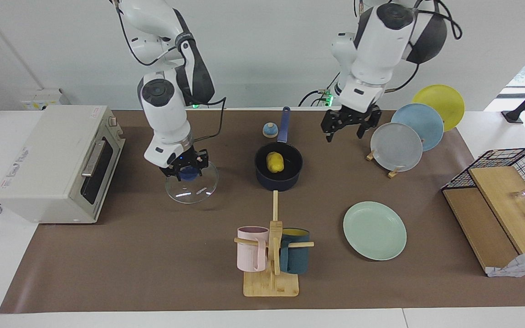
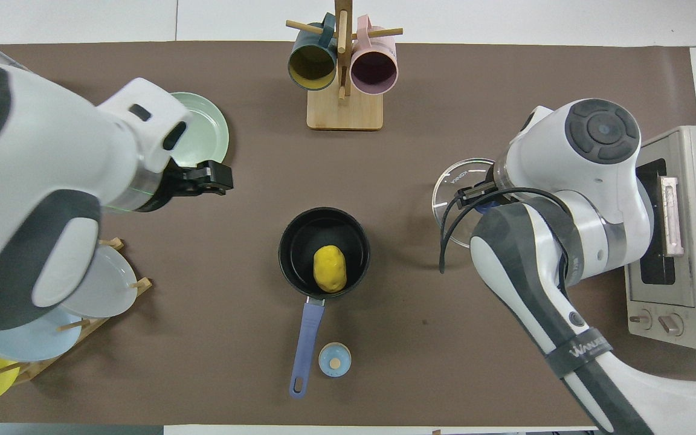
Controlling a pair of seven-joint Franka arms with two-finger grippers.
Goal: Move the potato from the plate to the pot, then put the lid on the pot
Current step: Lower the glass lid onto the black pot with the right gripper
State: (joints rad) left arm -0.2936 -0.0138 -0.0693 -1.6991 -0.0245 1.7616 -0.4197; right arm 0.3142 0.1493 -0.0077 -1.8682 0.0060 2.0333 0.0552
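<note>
In the facing view you see the potato (image 1: 275, 162) lying inside the pot (image 1: 279, 172), which sits mid-table with its blue handle pointing toward the robots. The plate (image 1: 374, 230) lies bare, farther from the robots than the pot and toward the left arm's end of the table. Your right gripper (image 1: 184, 169) has its fingers pinched on the blue knob of the lid (image 1: 192, 183), and the lid hangs about level; you cannot tell whether its edge touches the brown mat. The lid is beside the pot, toward the right arm's end, near the toaster oven (image 1: 57, 161). Your left gripper (image 1: 350, 122) is raised with its fingers spread and holding nothing, over the mat between the pot and the plate rack (image 1: 397, 148).

In the overhead view the potato (image 2: 330, 268) shows clearly in the pot (image 2: 299, 232), uncovered. The lid (image 2: 454, 196) pokes out from under the right arm's wrist, with the right gripper (image 2: 486, 199) mostly hidden. The left gripper (image 2: 206, 179) overlaps the edge of the plate (image 2: 209, 130), fingers spread. A mug stand (image 2: 343, 109) sits farther from the robots than the pot.
</note>
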